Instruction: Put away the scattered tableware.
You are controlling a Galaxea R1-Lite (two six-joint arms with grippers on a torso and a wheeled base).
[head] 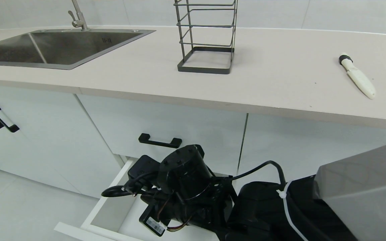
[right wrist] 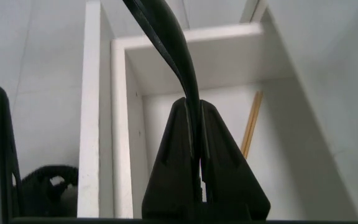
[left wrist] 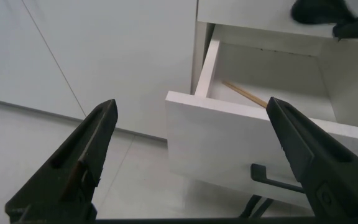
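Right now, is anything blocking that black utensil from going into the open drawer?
Nothing visible does. The right claw holds the black utensil over the open drawer; two wooden sticks lie on its floor, off to one side of the claw.

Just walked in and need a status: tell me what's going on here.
The right gripper has its fingers shut on a black utensil, held above the open drawer, where a pair of chopsticks lies. The left gripper hangs open near the drawer's front, holding nothing. A white knife lies on the counter, not yet put away.
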